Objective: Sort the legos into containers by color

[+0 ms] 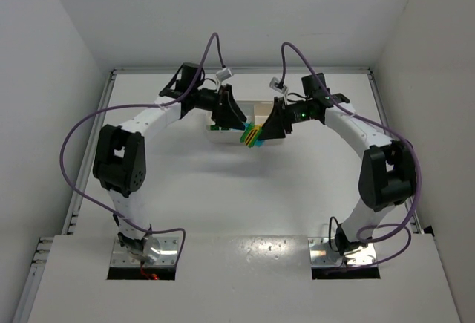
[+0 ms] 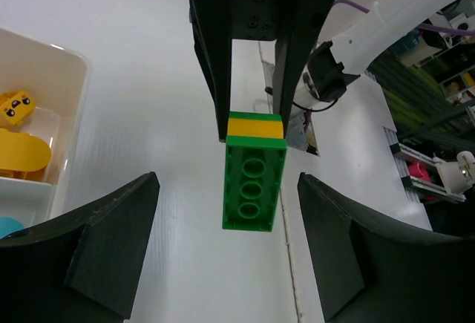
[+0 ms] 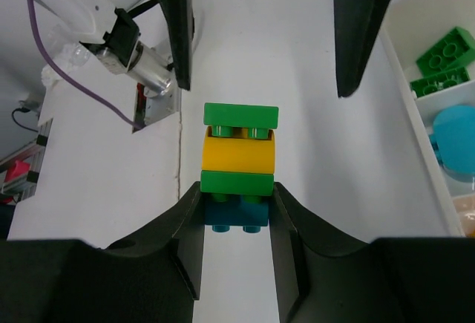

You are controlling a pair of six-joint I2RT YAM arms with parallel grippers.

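Lego clump (image 3: 239, 165) banded green, yellow, green, teal (tray (image 2: 74, 115) white).

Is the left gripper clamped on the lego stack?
No, the left gripper is open, and its fingers stand apart from the stack with visible gaps on both sides.

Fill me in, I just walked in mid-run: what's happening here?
The right gripper is shut on a lego stack, green, yellow, green and blue, held near the tray. The left gripper faces its free end, open, not touching. Green, yellow and blue pieces already lie in the tray.
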